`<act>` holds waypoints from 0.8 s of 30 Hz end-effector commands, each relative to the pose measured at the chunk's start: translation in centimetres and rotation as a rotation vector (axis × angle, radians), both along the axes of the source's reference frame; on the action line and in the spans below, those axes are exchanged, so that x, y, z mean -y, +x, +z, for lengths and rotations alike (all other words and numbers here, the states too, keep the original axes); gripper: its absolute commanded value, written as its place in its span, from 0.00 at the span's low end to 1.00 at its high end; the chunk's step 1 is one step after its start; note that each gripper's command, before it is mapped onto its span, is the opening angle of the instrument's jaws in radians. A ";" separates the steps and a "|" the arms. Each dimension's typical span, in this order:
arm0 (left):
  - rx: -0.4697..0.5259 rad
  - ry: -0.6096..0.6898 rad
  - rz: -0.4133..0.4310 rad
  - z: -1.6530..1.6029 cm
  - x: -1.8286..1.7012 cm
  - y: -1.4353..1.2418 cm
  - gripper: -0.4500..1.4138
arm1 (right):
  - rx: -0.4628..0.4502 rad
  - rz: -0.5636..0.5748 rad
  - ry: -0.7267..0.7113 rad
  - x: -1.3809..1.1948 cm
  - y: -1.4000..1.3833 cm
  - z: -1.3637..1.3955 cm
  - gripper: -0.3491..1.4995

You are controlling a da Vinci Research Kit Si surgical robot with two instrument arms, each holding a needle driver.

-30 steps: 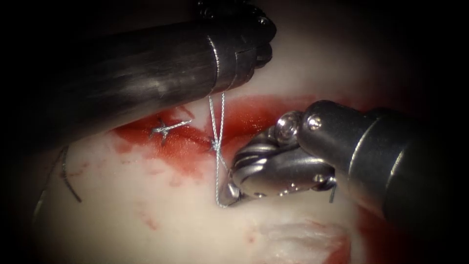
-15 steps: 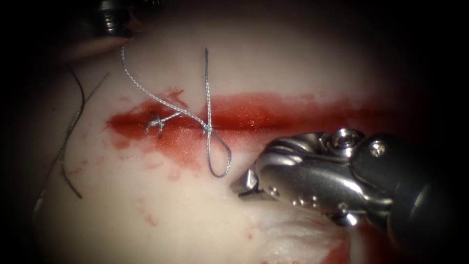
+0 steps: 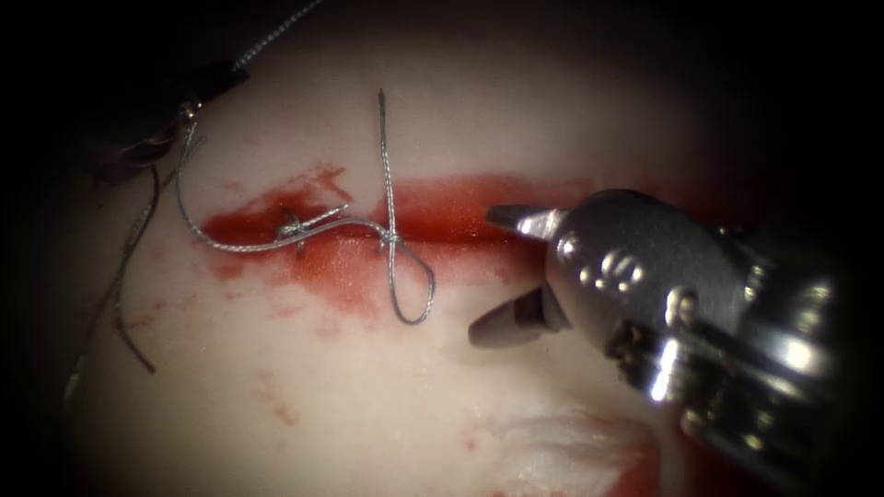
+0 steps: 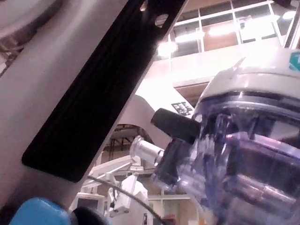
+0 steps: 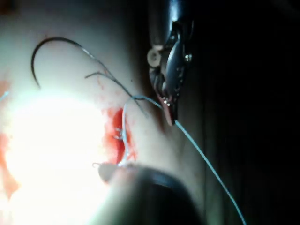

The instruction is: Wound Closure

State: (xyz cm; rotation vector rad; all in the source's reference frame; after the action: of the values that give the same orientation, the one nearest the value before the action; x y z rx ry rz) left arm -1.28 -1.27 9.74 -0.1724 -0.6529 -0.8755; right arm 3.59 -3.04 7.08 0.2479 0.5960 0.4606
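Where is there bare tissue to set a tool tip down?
Bare tissue below the thread loop, and above the cut right of the thread tail. Crowded left: needle lying on the tissue, left tool holding thread. Right tool open, empty.

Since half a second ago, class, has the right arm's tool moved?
Yes. The right tool has risen toward the cut; its jaws, then shut below the knot, now stand open and empty, level with it on its right.
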 end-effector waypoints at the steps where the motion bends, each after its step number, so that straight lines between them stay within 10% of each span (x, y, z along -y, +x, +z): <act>1: 0.031 0.010 0.001 -0.07 -0.16 -0.04 0.00 | -0.037 0.084 0.016 -0.04 0.12 0.07 0.69; 5: 0.109 0.028 -0.009 -0.18 -0.22 -0.04 0.00 | -0.228 0.267 0.147 0.15 0.27 0.28 0.65; 7: 0.107 0.029 -0.020 -0.19 -0.21 -0.05 0.00 | -0.267 0.253 0.206 0.22 0.35 0.37 0.27; 24: 0.096 0.016 -0.029 -0.11 -0.16 -0.07 0.00 | -0.227 0.353 0.183 0.26 0.58 0.90 0.56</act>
State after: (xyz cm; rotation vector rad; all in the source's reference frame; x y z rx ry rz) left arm -1.31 -1.25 9.69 -0.1252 -0.7308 -0.9192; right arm 4.08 -3.39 7.97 0.3574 0.8082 0.8484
